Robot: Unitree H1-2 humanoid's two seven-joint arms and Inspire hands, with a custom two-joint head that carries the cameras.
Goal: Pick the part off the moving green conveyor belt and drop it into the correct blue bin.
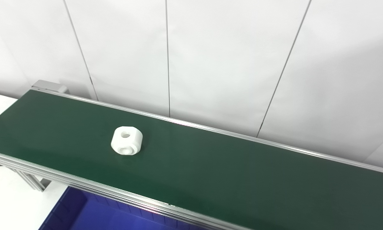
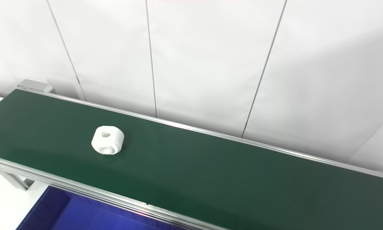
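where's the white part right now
The white part lies on the green belt, toward its left end, about midway between the rails, with the blue bin below the near rail.

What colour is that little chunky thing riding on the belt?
White. The part shows best in the left eye view, against the dark green belt.

Bright, even room light fills both views, washing the white wall panels [image 1: 229, 57] nearly flat, with grey shading toward the right of the frame. The green belt [image 1: 210, 166] shows a soft sheen near its middle. The white part [image 1: 126, 141] looks slightly overexposed and casts a faint shadow to its right. The blue bin [image 1: 92, 214] at lower left glows saturated and soft-edged.
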